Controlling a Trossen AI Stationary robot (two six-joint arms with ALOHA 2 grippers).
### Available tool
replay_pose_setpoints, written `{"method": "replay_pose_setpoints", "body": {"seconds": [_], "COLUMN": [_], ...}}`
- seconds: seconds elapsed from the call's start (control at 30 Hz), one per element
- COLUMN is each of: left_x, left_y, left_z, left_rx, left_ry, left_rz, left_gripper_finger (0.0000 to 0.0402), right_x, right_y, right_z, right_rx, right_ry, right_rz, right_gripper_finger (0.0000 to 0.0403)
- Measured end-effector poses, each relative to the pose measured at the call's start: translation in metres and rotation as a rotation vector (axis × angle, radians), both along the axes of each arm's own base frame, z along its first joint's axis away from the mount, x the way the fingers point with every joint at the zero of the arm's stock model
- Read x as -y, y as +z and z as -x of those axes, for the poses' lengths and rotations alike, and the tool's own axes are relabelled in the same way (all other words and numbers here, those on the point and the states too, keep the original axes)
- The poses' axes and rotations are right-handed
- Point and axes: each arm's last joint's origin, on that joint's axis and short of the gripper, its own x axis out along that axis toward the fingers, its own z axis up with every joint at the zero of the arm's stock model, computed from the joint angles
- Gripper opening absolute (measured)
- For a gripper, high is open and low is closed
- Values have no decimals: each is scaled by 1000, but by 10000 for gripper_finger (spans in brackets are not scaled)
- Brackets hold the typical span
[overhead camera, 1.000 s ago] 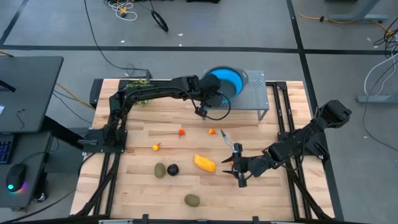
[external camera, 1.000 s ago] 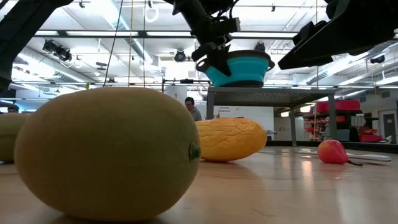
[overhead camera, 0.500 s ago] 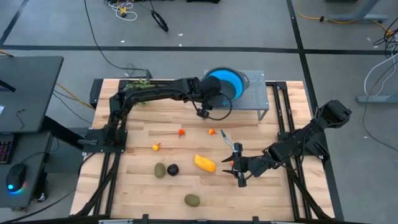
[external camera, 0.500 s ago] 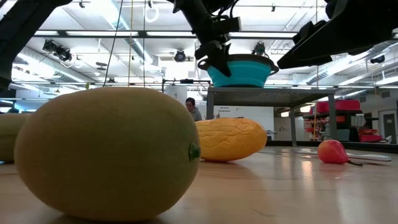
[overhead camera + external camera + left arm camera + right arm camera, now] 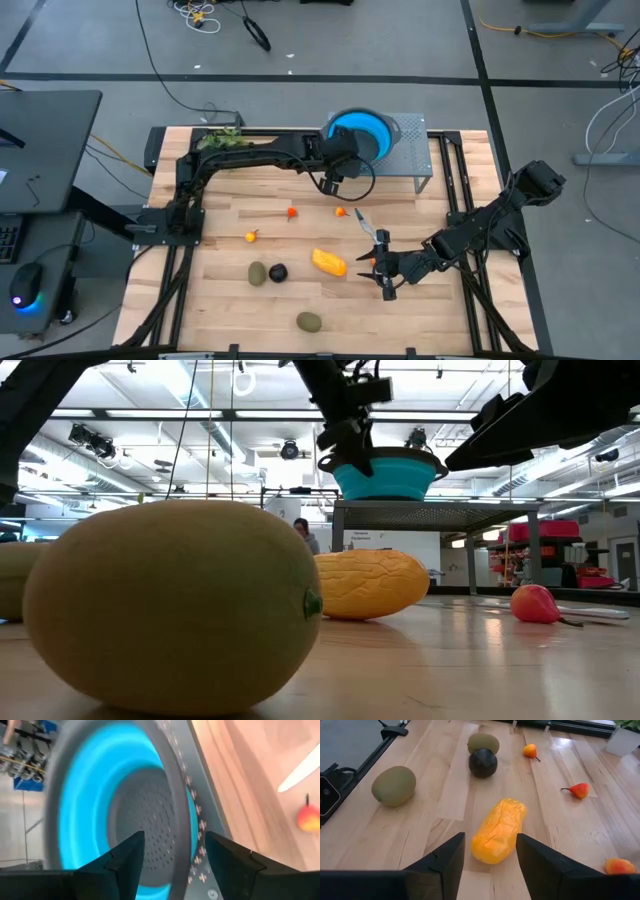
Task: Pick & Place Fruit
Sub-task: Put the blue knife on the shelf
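Note:
My right gripper (image 5: 376,266) (image 5: 489,851) is open and low over the table. The near end of the elongated yellow-orange fruit (image 5: 329,262) (image 5: 497,830) lies just ahead of its fingers, apart from them. My left gripper (image 5: 333,180) (image 5: 175,855) is open and empty at the rim of the blue bowl (image 5: 365,128) (image 5: 85,805), which stands on a perforated metal stand (image 5: 410,155). On the table lie tiny orange-red fruits (image 5: 291,212) (image 5: 340,211) (image 5: 250,236), two olive-green ovals (image 5: 257,273) (image 5: 309,321) and a blackish round one (image 5: 278,272).
A thin pale strip (image 5: 365,222) lies on the wood between the stand and my right gripper. A leafy green sprig (image 5: 222,135) sits at the far left corner. Black arm frames run along the left and right table edges.
My left gripper has let go of the blue bowl's rim and moved a little up. The right arm and the fruits have stayed where they were.

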Motion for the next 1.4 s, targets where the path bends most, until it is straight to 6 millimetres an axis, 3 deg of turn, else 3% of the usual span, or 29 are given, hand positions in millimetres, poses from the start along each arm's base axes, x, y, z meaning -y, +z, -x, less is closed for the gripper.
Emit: {"method": "replay_pose_setpoints", "body": {"seconds": [0.27,0.5,0.7,1.0,1.4], "left_x": [19,31,38,50,62], "left_y": [32,68,89,45,-16], "left_z": [17,52,87,121,174], "left_rx": [68,119,206,326,786], "left_ry": [32,153,217,346,179], "left_rz": [65,60,268,386,502], "left_gripper_finger": [220,212,194,154,130], "right_x": [0,1,5,12,35], "right_y": [0,0,-2,-7,-22], "right_z": [0,0,0,2,9], "right_rx": [-2,4,2,-37,-166], "right_ry": [0,-54,-140,-242,-473], "right_rz": [1,-33,-39,-50,-51], "right_gripper_finger": [188,188,188,188,188]}}
